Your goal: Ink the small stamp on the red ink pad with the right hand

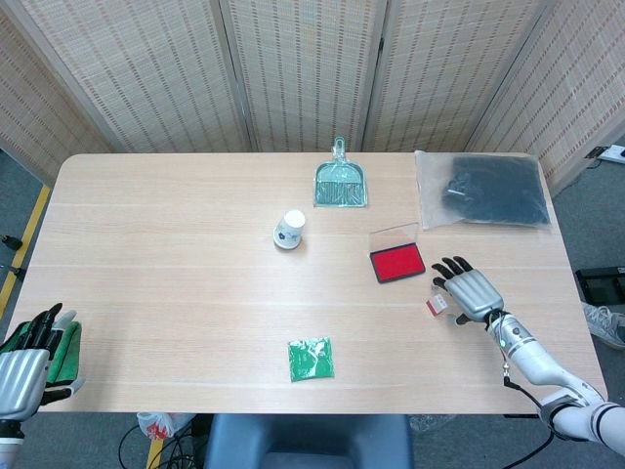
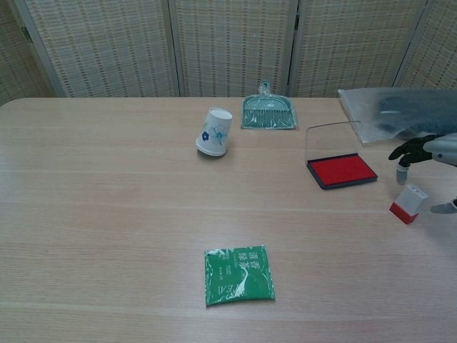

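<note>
The small stamp [image 1: 437,305] [image 2: 408,203], white with a red base, leans on the table to the right of the red ink pad [image 1: 397,262] [image 2: 342,170], whose clear lid stands open behind it. My right hand [image 1: 469,290] [image 2: 426,151] hovers just right of and over the stamp, palm down, fingers spread, holding nothing. Its fingertips reach past the stamp toward the pad. My left hand [image 1: 24,366] rests off the table's near left corner, open, beside something green.
A green sachet [image 1: 311,359] lies near the front middle. A tipped paper cup [image 1: 288,230] sits mid-table. A small teal dustpan [image 1: 340,183] lies at the back, and a clear bag with dark contents [image 1: 480,189] fills the back right corner.
</note>
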`<action>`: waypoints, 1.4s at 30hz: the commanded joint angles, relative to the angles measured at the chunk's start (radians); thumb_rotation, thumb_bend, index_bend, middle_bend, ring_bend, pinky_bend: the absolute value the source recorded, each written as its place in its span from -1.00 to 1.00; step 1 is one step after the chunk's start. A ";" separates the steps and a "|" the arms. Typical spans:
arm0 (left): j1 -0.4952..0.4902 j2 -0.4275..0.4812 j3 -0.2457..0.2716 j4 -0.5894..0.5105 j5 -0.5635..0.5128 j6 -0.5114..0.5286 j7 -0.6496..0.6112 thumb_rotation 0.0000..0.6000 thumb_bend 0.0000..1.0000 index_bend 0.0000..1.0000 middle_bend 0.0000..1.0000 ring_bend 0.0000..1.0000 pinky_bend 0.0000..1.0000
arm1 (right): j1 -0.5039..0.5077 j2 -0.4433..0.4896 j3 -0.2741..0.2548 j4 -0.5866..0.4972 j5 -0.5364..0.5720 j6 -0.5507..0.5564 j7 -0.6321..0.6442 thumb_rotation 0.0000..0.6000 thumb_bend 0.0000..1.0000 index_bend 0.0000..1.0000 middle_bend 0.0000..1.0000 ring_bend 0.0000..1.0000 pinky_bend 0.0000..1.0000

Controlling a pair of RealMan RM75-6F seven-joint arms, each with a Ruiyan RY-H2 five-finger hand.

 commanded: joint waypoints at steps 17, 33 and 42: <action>0.007 0.006 0.010 0.005 0.030 0.017 -0.026 1.00 -0.65 -0.82 -1.00 -1.00 -0.48 | 0.013 -0.072 0.010 0.081 0.011 0.023 -0.005 1.00 -0.56 0.12 -0.53 -0.81 -0.91; 0.002 0.000 0.008 0.003 0.022 0.001 -0.015 1.00 -0.65 -0.82 -1.00 -1.00 -0.48 | 0.028 0.009 0.078 -0.028 0.026 0.118 -0.013 1.00 -0.48 0.57 0.70 0.29 0.30; 0.005 0.013 0.012 -0.006 0.035 0.009 -0.042 1.00 -0.65 -0.82 -1.00 -1.00 -0.48 | 0.117 -0.047 0.134 0.024 0.132 -0.048 -0.008 1.00 -0.44 0.84 1.00 0.69 0.59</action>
